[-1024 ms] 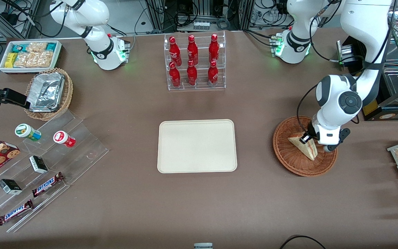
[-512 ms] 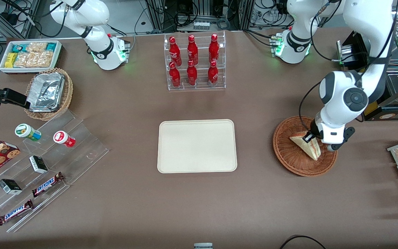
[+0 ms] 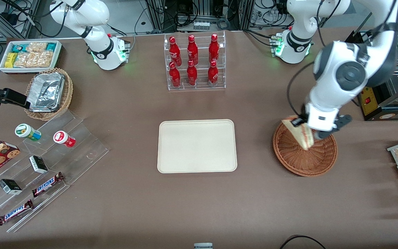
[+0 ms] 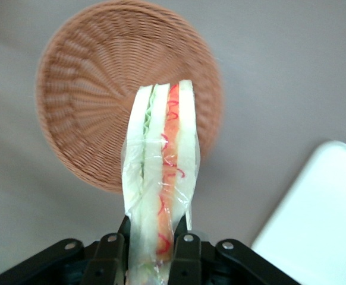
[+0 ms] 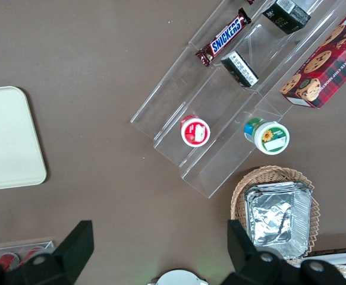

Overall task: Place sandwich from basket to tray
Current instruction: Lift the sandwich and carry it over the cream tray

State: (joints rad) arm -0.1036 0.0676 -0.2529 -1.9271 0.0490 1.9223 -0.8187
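Sandwich [image 4: 161, 178]: light, soft, film-wrapped so likely slippery; crushes easily. Best held across bread faces near wide end, gentle squeeze.
Jaws [image 4: 152, 240]: narrow, closed on sandwich's end, bread faces between fingers [image 4: 110, 252]; wedge hangs out from jaws.
Sandwich lifted clear above basket [image 4: 84, 101]. Tray [image 3: 197, 145] well apart from jaws, on bench.

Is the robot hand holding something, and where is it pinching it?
Yes. The hand pinches the wrapped sandwich by one end, above the basket.
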